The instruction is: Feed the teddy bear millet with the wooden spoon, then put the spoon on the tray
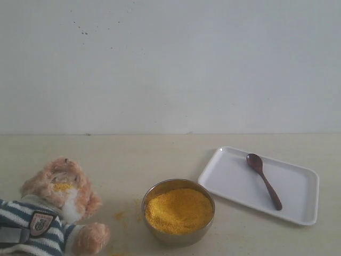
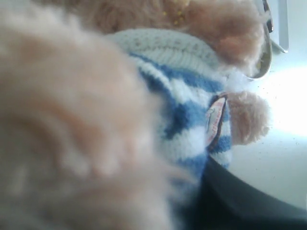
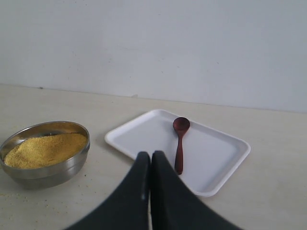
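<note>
The teddy bear (image 1: 58, 205) lies at the front left, with yellow grains on its face. In the left wrist view its striped shirt (image 2: 182, 110) and fur fill the picture. My left gripper (image 2: 192, 196) is closed around the bear's body, and only one dark finger (image 2: 249, 201) shows, pressed against the shirt. The millet (image 1: 178, 210) is heaped in a metal bowl (image 3: 48, 175) at front centre. The wooden spoon (image 1: 264, 180) lies on the white tray (image 1: 298, 186) at the right, bowl end away from me. My right gripper (image 3: 150, 155) is shut and empty, short of the tray's near edge (image 3: 144, 155).
A few spilled millet grains (image 1: 120, 215) lie on the beige table between the bear and the bowl. A plain white wall (image 1: 170, 64) rises behind the table.
</note>
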